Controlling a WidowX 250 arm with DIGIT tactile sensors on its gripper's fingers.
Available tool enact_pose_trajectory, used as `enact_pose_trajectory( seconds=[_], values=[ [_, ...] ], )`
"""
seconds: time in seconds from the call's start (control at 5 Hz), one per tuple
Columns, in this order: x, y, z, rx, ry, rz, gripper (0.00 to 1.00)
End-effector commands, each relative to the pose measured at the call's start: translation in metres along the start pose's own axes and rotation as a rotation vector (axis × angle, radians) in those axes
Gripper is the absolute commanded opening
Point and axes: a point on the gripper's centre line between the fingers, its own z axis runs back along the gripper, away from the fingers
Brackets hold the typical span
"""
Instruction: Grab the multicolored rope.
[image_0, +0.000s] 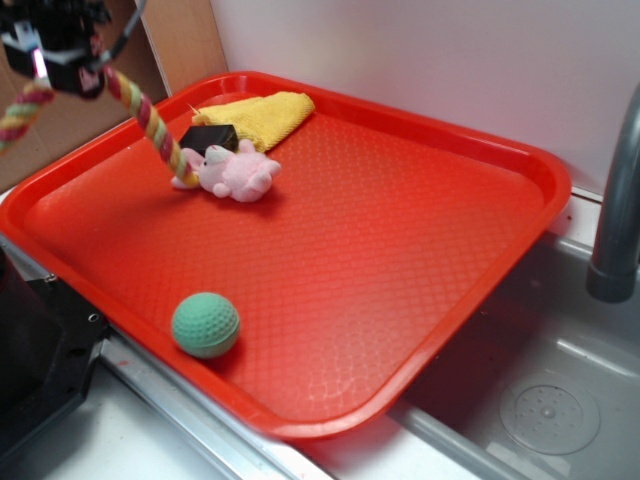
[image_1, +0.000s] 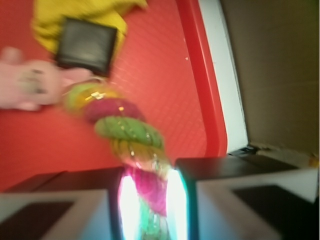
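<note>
The multicolored rope (image_0: 150, 120) of pink, yellow and green strands hangs from my gripper (image_0: 70, 68) at the top left, high above the red tray (image_0: 400, 260). One end trails down to the tray beside the pink plush animal (image_0: 238, 172); the other end droops off the left edge. In the wrist view the rope (image_1: 127, 132) runs up between my gripper (image_1: 150, 200) jaws, which are shut on it, glowing pads pressed on both sides.
A yellow cloth (image_0: 262, 113) and a small black block (image_0: 212, 137) lie at the tray's far corner. A green ball (image_0: 205, 325) sits near the front edge. A sink basin (image_0: 545, 400) and grey faucet (image_0: 618, 200) are on the right.
</note>
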Motion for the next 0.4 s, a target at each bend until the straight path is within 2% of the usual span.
enact_pose_trajectory(
  seconds=[0.0, 0.2],
  values=[
    [-0.007, -0.031, 0.075, -0.077, -0.1, -0.022, 0.0],
    [-0.011, -0.04, 0.088, -0.085, -0.158, -0.14, 0.0]
  ],
)
